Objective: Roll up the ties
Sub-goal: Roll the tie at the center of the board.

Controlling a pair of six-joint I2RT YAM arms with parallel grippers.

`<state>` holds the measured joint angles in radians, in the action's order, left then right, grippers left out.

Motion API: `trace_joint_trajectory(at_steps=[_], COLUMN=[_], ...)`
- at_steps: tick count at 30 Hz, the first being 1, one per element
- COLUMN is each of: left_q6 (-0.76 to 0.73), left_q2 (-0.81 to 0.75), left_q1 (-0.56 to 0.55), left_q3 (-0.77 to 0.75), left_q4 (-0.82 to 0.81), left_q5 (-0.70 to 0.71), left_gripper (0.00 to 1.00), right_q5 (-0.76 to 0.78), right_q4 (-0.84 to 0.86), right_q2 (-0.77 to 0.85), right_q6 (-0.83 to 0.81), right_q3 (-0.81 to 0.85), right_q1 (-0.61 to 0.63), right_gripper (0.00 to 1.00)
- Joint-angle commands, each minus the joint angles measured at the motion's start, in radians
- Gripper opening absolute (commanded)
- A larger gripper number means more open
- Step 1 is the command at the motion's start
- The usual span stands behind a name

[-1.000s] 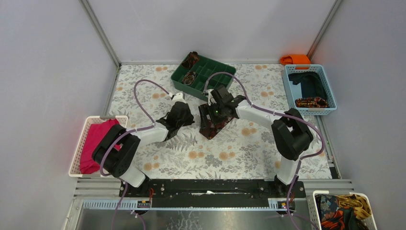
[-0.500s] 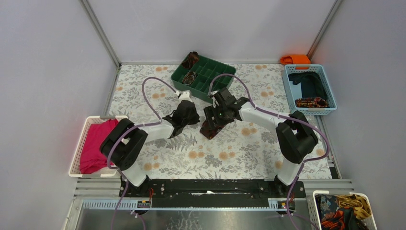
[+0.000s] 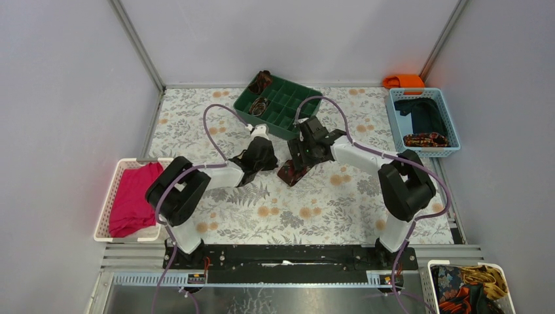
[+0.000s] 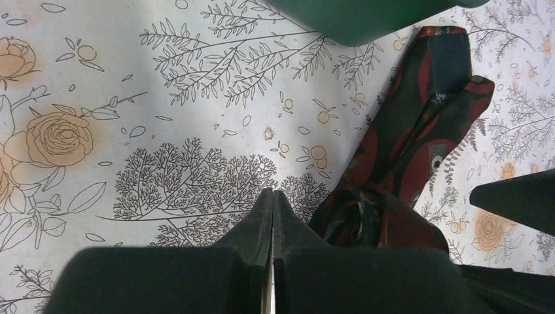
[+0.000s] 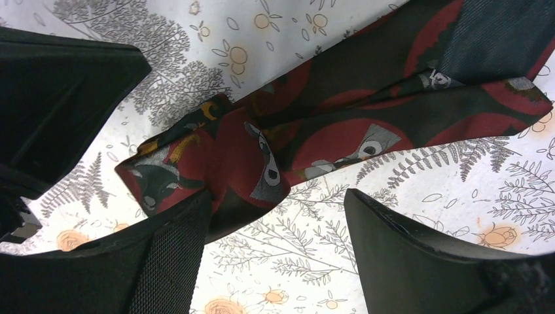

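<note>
The tie (image 5: 366,104) I am working on lies on the counter (image 3: 340,209) around its middle, toward the far edge, just short of the green tray (image 4: 366,16). It is not a neat strip. The end nearer me is bunched and folded over itself, and from that bunch the flat length runs away toward the tray's near corner, so I judge its long axis points from the near left to the far right. My right tool (image 5: 278,203) hangs over the bunched end with its fingers spread wide, one on each side of the fold and neither pressing the cloth, so nothing is held there. My left tool (image 4: 271,216) has its fingers pressed together and pinches nothing. It sits low just to the left of the bunch, beside the cloth and not on it, as far as I can tell. The right arm is therefore the nearer one, since the bunch lies directly between its fingers, while from the left tool the tie lies to the right and ahead. Rolling has to start from that near end and travel along the axis toward the tray, so I think the fold needs pinning first. Two rolled ties (image 3: 260,104) already sit in the tray's left compartments.
</note>
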<state>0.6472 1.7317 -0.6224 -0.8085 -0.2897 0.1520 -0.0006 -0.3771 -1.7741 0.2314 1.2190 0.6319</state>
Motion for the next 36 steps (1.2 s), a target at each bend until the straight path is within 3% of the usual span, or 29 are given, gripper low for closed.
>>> trace_joint_trajectory(at_steps=[1, 5, 14, 16, 20, 21, 28, 30, 36], left_q6=[-0.027, -0.036, -0.078, -0.083, -0.082, -0.078, -0.063, -0.056, -0.039], left_q2=[0.029, 0.056, 0.128, 0.138, 0.166, 0.175, 0.190, 0.188, 0.185], left_q1=[-0.012, -0.013, -0.013, -0.013, -0.013, -0.012, -0.012, -0.013, -0.013], left_q3=[-0.037, -0.054, -0.102, -0.108, -0.125, -0.126, -0.124, -0.111, -0.062], left_q4=[-0.049, -0.049, -0.041, -0.041, -0.055, -0.064, -0.091, -0.099, -0.126], left_q5=[-0.009, -0.007, 0.030, 0.038, 0.009, -0.003, -0.074, -0.091, -0.112], left_gripper=[0.00, 0.00, 0.00, 0.00, 0.00, 0.00, 0.00, 0.00, 0.00], right_q5=[0.040, 0.033, 0.050, 0.025, 0.002, -0.022, -0.098, -0.120, -0.171], right_q4=[-0.017, 0.017, 0.058, 0.047, 0.087, 0.097, 0.171, 0.191, 0.259], right_q2=[-0.040, -0.013, 0.252, 0.267, 0.303, 0.306, 0.287, 0.261, 0.166], right_q6=[-0.010, -0.012, 0.007, 0.019, 0.050, 0.057, 0.097, 0.109, 0.130], right_q3=[0.028, 0.008, -0.132, -0.164, -0.273, -0.294, -0.377, -0.382, -0.377], right_q1=[-0.007, -0.005, -0.004, -0.004, -0.005, -0.004, -0.005, -0.005, -0.005], right_gripper=[0.81, 0.80, 0.79, 0.73, 0.42, 0.41, 0.07, 0.01, 0.00])
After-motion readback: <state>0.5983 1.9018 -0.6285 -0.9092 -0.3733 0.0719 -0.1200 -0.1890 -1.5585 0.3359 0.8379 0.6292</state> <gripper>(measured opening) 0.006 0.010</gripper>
